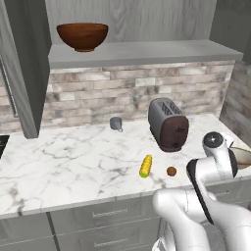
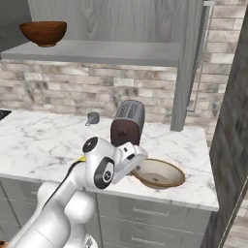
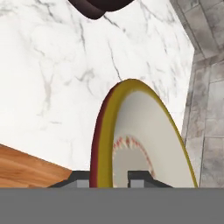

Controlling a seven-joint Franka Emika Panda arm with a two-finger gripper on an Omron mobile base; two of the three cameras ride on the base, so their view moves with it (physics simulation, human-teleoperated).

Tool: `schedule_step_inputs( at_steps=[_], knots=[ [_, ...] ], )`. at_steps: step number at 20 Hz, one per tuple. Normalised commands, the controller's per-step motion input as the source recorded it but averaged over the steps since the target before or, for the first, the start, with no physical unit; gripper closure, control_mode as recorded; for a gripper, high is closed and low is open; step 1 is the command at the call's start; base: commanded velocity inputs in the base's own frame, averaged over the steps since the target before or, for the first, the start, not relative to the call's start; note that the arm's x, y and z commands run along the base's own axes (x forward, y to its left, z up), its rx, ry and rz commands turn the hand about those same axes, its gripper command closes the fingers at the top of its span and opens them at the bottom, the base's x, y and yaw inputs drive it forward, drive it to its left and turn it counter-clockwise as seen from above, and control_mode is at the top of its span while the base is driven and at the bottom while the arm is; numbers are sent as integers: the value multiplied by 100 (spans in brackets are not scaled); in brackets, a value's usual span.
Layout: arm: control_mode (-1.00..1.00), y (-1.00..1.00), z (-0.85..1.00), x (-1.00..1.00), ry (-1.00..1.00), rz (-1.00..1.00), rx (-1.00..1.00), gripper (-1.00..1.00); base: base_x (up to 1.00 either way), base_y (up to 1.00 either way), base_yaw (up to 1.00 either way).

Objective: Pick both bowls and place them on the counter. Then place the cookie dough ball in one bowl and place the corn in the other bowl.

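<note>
Step in hand, by my reading: setting the tan bowl on the counter, first of two bowls. The gripper stood clamped on the bowl's rim, one fingertip outside the wall, the other inside on the cream face, w/ the bowl tilted on edge in the hand view. Right base view put the bowl at the counter's front right, just beside the toaster; whether it touched the marble could not be told. Next move likely called for levelling it, lowering, parting the fingers, then reaching up for the dark wooden bowl on the grey shelf. Left base view gave the corn and the cookie dough ball, near each other at the counter's front, apart from the toaster; there the tan bowl was a mere sliver behind the wrist. Right base view gave the bowl nearly whole. A grey mug sat by the back wall.
</note>
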Motion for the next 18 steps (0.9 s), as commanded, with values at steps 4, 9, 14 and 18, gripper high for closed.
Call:
schedule_step_inputs(
  at_steps=[4,9,14,18],
  knots=[
    [-100,-8,-50,18,0,16,7,100,0,0,0],
    [-100,-8,-57,20,0,17,6,100,0,0,0],
    [-100,-2,-57,18,0,17,3,100,0,0,0],
    [-100,0,-56,20,0,15,1,100,0,0,0]
  ],
)
